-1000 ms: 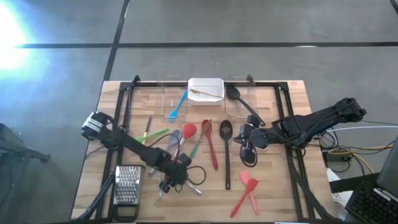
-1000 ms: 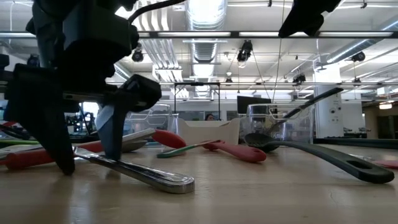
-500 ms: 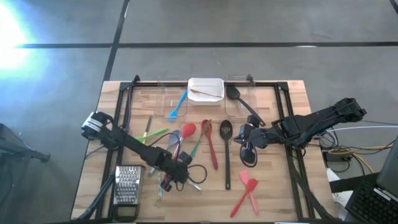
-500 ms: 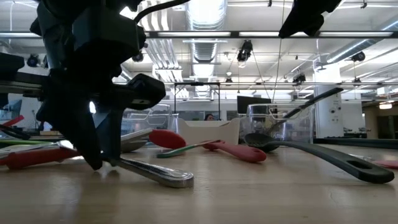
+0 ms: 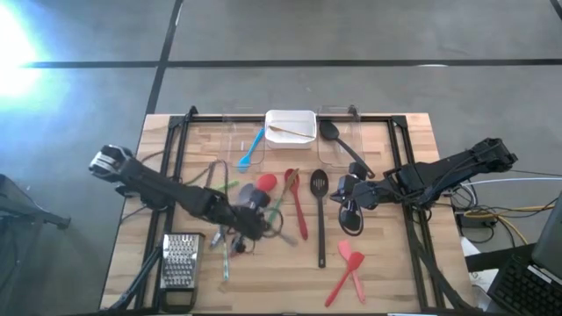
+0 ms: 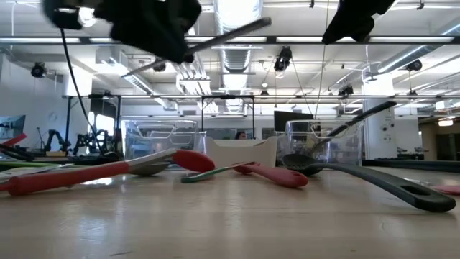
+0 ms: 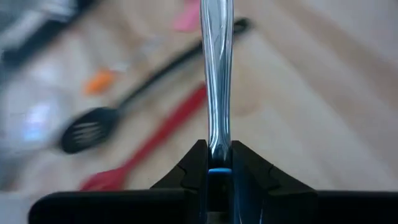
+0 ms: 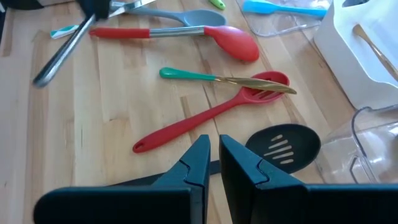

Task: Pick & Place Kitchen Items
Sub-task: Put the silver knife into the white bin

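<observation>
Nearest the desk's front edge lie the metal grater (image 5: 178, 261) at the left and a pair of red spatulas (image 5: 347, 272) toward the right, all untouched. Just beyond, the left gripper (image 5: 255, 219) is lifted off the wood with its fingers clamped on a metal cutlery handle (image 7: 215, 68), carried in the air. Around mid-desk a red spoon (image 8: 180, 34), a red slotted spatula (image 8: 211, 112), a green-handled utensil (image 8: 217, 78) and a black slotted spoon (image 8: 283, 146) are scattered loose. The right gripper (image 8: 214, 158) waits above them, fingers closed on nothing. At the far edge, a blue spoon (image 5: 251, 147) sits in a clear bin and a wooden utensil in the white container (image 5: 291, 116). I judge that most items remain to be placed.
</observation>
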Robot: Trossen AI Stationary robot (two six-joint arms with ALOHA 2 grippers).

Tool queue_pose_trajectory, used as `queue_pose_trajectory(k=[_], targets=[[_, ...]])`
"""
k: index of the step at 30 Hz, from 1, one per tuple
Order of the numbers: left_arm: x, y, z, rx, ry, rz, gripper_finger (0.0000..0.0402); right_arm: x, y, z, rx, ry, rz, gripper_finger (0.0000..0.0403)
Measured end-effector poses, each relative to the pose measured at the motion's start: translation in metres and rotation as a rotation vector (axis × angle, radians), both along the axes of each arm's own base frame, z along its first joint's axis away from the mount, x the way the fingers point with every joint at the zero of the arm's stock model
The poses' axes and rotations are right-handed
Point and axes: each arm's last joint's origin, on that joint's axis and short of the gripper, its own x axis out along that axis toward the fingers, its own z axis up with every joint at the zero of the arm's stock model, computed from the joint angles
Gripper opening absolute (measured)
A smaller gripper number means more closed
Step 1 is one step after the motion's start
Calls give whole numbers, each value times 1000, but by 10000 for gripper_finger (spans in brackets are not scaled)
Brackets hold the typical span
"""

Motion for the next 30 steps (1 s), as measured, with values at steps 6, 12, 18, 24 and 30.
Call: queue_pose_trajectory(k=[6, 12, 18, 24, 30], targets=[[-4, 36, 30, 91, -147, 79, 50, 0, 0, 0, -14, -8, -9, 31], [8, 91, 39, 148, -237, 111, 50, 0, -4, 0, -95, -22, -82, 31], [19, 167, 38, 73, -356, 144, 50, -10, -10, 1, -179, -15, -221, 31], [31, 235, 29, -4, -420, 231, 50, -30, -22, 12, -304, -79, -385, 20], [60, 282, 7, -48, -376, 252, 50, -46, -29, 21, -396, -135, -448, 9]])
